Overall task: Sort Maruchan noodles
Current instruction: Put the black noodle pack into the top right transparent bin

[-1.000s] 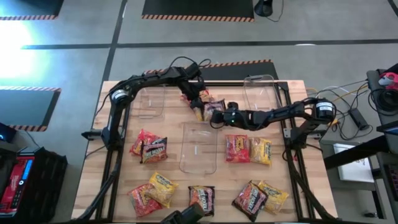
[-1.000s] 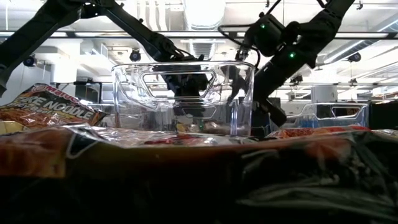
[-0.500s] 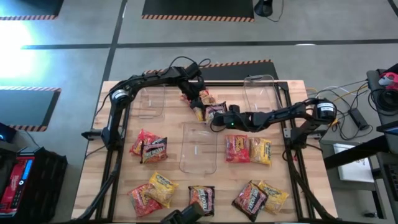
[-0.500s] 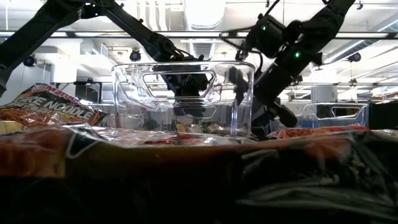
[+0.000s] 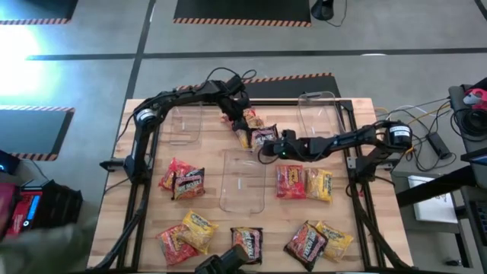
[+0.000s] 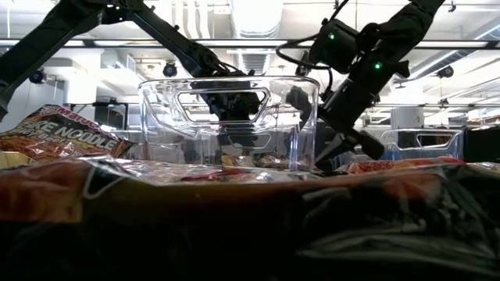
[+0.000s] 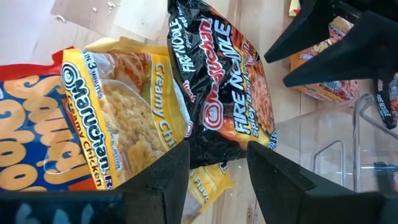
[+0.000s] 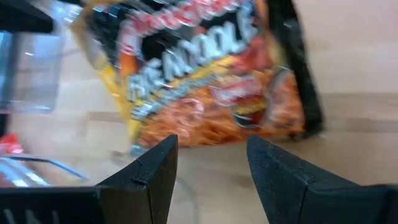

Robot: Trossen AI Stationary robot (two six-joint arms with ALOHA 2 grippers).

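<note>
Ramen packets, mid-desk, between two pincers.
Black Fire Noodle packet beside yellow Creamy Chicken packet; left pincer and right pincer parted, apparently empty.

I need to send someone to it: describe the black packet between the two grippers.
Start at the clear bin in the table's middle, then look just beyond its far end, where both arms meet. There lies the black Fire Noodle packet, printed red and orange, against a yellow Creamy Chicken packet; it is the dark one.
</note>
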